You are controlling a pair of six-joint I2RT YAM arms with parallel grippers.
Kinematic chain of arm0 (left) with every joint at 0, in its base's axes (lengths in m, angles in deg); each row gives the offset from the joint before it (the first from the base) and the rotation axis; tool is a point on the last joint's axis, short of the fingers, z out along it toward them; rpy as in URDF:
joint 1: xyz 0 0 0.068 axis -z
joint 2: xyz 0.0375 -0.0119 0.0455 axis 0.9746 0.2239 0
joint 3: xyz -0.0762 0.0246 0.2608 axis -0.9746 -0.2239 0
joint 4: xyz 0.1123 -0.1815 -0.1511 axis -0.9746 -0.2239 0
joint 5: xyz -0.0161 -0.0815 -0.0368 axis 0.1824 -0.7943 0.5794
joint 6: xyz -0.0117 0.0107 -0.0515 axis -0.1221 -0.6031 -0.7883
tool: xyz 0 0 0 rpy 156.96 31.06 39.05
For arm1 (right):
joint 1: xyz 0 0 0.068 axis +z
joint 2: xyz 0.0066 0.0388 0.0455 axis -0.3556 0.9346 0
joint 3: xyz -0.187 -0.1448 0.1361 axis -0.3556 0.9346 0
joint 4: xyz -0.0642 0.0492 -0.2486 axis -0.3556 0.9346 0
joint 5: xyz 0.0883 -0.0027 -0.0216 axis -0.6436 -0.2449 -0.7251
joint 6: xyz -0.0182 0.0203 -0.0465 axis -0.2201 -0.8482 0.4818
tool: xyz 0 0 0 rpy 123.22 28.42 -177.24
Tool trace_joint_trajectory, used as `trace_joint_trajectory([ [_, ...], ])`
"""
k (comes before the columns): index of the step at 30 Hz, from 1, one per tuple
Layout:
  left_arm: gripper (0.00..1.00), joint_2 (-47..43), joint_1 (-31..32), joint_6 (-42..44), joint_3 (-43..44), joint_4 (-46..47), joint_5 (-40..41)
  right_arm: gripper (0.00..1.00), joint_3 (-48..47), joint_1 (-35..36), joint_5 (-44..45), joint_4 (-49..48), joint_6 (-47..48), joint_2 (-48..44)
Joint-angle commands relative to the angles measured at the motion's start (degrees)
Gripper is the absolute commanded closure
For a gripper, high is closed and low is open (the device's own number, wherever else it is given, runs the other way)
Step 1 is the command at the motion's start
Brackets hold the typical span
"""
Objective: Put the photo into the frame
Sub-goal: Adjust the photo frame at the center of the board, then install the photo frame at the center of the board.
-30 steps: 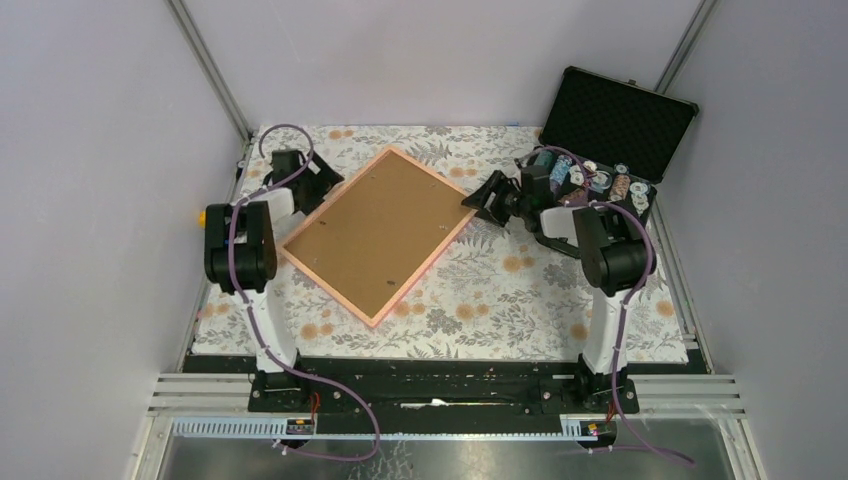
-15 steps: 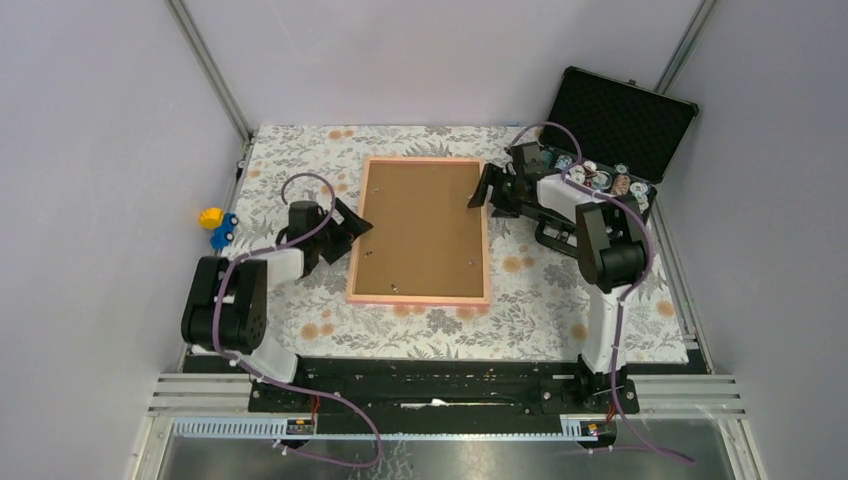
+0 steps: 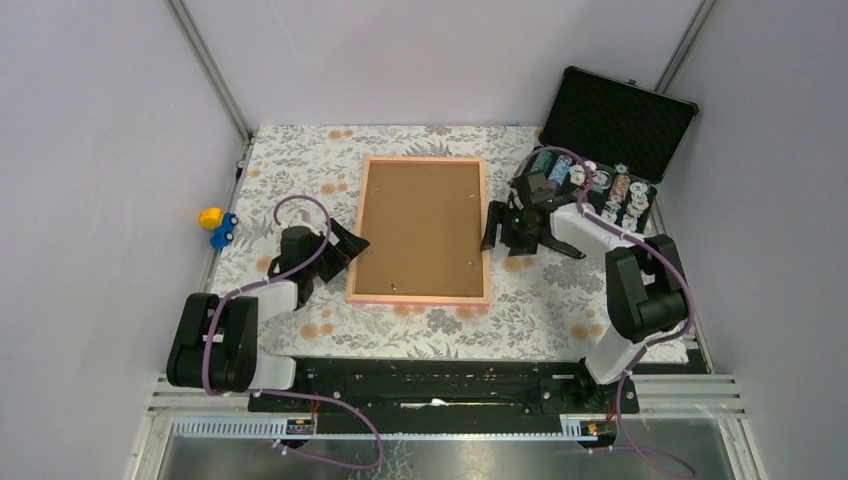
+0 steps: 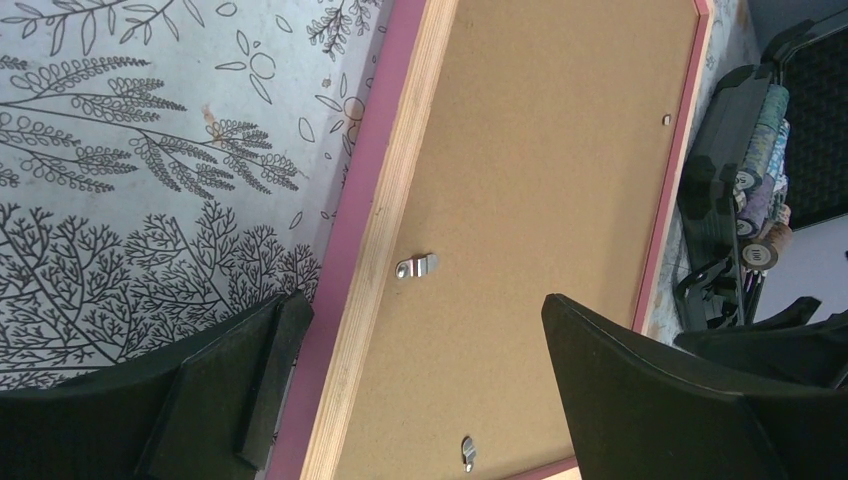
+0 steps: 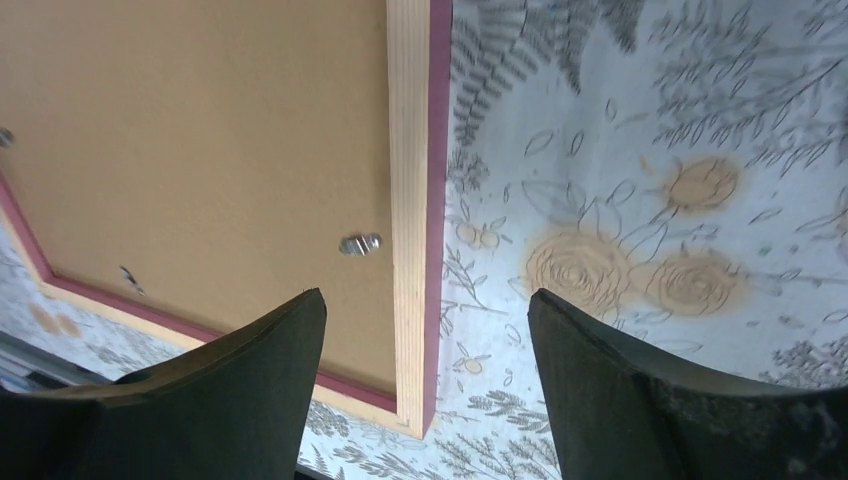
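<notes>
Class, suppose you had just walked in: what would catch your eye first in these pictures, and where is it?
The salmon-pink frame lies face down mid-table on the floral cloth, its brown backing board up. The left jaws and right jaws stand open at its long sides. An open black case sits at the far right corner.

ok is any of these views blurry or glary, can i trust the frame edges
Top external: even, soft light, sharp, no glare on the frame. Left wrist: crisp, with the wood grain and a metal clip easy to read. Right wrist: the tablecloth print looks soft, the frame's edge less so.
</notes>
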Motion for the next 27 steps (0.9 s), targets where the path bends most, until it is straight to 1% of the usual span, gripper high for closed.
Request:
trace_joint_trajectory([
  [1, 0.01, -0.9, 0.17, -0.08, -0.65, 5.86, -0.05, 0.17, 2.11, 4.8, 6.05, 2.51, 0.61, -5.93],
  [3, 0.01, -0.99, 0.15, -0.13, -1.05, 6.61, -0.37, 0.14, 2.18, 8.21, 11.44, 5.02, 0.68, -10.26],
  [4, 0.01, -1.13, 0.19, -0.07, -1.16, 6.58, -0.44, 0.11, 2.46, 9.97, 14.9, 5.92, 0.56, -13.19],
  [5, 0.01, -1.25, 0.19, 0.06, -1.21, 6.69, -0.57, 0.04, 3.27, 11.15, 16.18, 5.72, 0.33, -17.27],
  [6, 0.01, -1.31, 0.19, 0.16, -1.31, 6.96, -0.89, 0.01, 4.77, 11.25, 14.72, 4.33, -0.17, -19.25],
  [8, 0.01, -0.9, 0.19, 0.25, -1.55, 8.12, -2.18, 0.0, 8.54, 11.17, 12.06, -2.15, -1.21, -25.48],
  [9, 0.01, -0.46, 0.19, 0.3, -1.6, 8.91, -3.37, 0.0, 10.84, 11.07, 14.04, -4.25, -2.81, -27.08],
  [10, 0.01, 0.02, 0.19, 0.34, -1.48, 9.63, -4.43, 0.0, 12.42, 10.87, 17.01, -4.8, -5.66, -28.1],
  [11, 0.01, 0.46, 0.19, 0.41, -1.37, 9.99, -5.03, 0.0, 12.92, 10.44, 18.45, -4.93, -6.45, -28.21],
  [14, 0.01, 0.39, 0.19, 0.26, -1.46, 10.2, -4.96, 0.0, 9.86, 10.25, 18.97, -1.95, -6.09, -24.39],
  [22, 0.01, -1.19, 0.19, -0.82, -3.42, 12.12, -4.8, 0.0, -5.86, 10.4, 20.84, 10.37, -15.17, -4.23],
  [25, 0.01, -2.37, 0.28, -1.34, -4.5, 13.11, -4.56, 0.03, -8.73, 10.49, 18.63, 10.09, -17.19, 1.39],
  [27, 0.01, -3.57, 0.82, -1.36, -5.12, 13.13, -3.1, 0.08, -9.88, 10.65, 18.76, 10.1, -19.36, 3.98],
])
